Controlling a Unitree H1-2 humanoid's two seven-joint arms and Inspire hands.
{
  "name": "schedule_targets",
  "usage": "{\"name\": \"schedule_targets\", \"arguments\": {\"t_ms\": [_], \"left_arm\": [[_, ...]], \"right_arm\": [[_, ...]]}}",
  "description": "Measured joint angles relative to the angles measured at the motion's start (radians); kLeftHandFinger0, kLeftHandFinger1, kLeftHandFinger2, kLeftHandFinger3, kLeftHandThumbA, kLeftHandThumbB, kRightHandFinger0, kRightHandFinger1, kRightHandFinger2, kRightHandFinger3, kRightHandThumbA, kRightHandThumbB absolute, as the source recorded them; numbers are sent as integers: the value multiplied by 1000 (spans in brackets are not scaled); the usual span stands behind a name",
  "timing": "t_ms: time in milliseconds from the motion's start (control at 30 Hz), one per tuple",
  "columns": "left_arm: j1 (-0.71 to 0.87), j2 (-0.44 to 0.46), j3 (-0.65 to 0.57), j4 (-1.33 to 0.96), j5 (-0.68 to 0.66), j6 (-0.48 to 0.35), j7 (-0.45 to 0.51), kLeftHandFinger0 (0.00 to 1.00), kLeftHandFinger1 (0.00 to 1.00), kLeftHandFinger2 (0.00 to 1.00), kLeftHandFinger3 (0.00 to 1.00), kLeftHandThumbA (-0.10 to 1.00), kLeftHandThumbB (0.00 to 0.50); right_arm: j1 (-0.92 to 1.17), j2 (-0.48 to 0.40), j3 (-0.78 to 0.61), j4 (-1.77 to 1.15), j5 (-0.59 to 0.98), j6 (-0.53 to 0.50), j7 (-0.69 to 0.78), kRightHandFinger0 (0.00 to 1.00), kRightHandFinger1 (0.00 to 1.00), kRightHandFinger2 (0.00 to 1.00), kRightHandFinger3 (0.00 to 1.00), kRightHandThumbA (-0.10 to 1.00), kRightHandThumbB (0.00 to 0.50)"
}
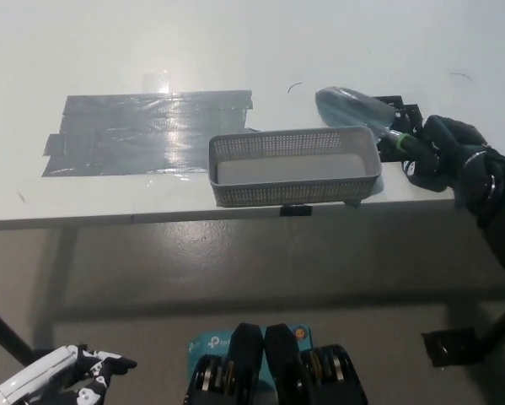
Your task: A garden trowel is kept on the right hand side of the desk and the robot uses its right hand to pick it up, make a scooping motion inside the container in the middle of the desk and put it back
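Note:
The garden trowel (353, 107) has a silvery blade and a green and black handle. My black right hand (442, 153) is shut on that handle, just right of the grey perforated basket (296, 193) at the middle of the desk's front edge. The blade points left, hovering over the basket's far right corner. My white left hand (58, 382) rests at the bottom left, below the desk, fingers loosely curled and holding nothing.
A wide patch of grey tape (147, 128) covers the desk left of the basket. A black tape patch (404, 111) lies partly hidden under the trowel and hand. A black foot plate (452, 346) sits on the floor at lower right.

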Motion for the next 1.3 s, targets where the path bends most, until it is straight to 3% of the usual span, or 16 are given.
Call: {"name": "schedule_targets", "arguments": {"t_ms": [333, 633, 767, 800, 900, 967, 1000, 1033, 1100, 1133, 1300], "left_arm": [[3, 0, 4, 0, -4, 0, 0, 984, 846, 791, 1000, 1000, 498], [3, 0, 4, 1, -4, 0, 0, 988, 851, 798, 1000, 1000, 500], [3, 0, 3, 2, -4, 1, 0, 985, 847, 793, 1000, 1000, 500], [3, -1, 3, 2, -4, 1, 0, 980, 850, 788, 1000, 1000, 500], [3, -2, 2, 4, -4, 1, 0, 982, 852, 792, 1000, 1000, 500], [3, -5, 1, 4, -3, 2, 0, 989, 859, 802, 1000, 1000, 500], [2, -7, 1, 5, -3, 2, 0, 990, 860, 803, 1000, 1000, 500], [2, -9, 1, 5, -3, 2, 0, 989, 862, 807, 1000, 1000, 493], [2, -12, 0, 6, -3, 2, 0, 986, 860, 802, 1000, 1000, 485], [1, -13, 0, 6, -2, 2, 0, 979, 852, 792, 1000, 1000, 498], [0, -13, 0, 5, 1, 1, 0, 966, 852, 805, 1000, 1000, 490]], "right_arm": [[-26, -38, 50, -32, -52, 127, 15, 1000, 1000, 1000, 1000, 1000, 500], [46, -159, 13, -391, -39, 124, 88, 1000, 1000, 1000, 1000, 1000, 500], [119, -186, -14, -553, -21, 130, 122, 1000, 1000, 1000, 1000, 942, 500], [136, -189, -21, -580, -16, 131, 129, 1000, 1000, 1000, 1000, 773, 422], [212, -200, -60, -708, 13, 136, 150, 1000, 1000, 1000, 1000, 633, 359], [270, -201, -88, -784, 34, 139, 160, 1000, 1000, 1000, 1000, 526, 253], [309, -201, -105, -827, 48, 141, 165, 1000, 1000, 1000, 1000, 523, 250], [347, -200, -123, -867, 60, 144, 169, 1000, 1000, 1000, 1000, 452, 208], [432, -196, -157, -943, 89, 146, 175, 1000, 1000, 1000, 1000, 425, 188], [496, -191, -182, -996, 109, 146, 176, 1000, 1000, 1000, 1000, 359, 179], [802, -131, -277, -1154, 203, 127, 175, 1000, 1000, 1000, 1000, 291, 189]]}}
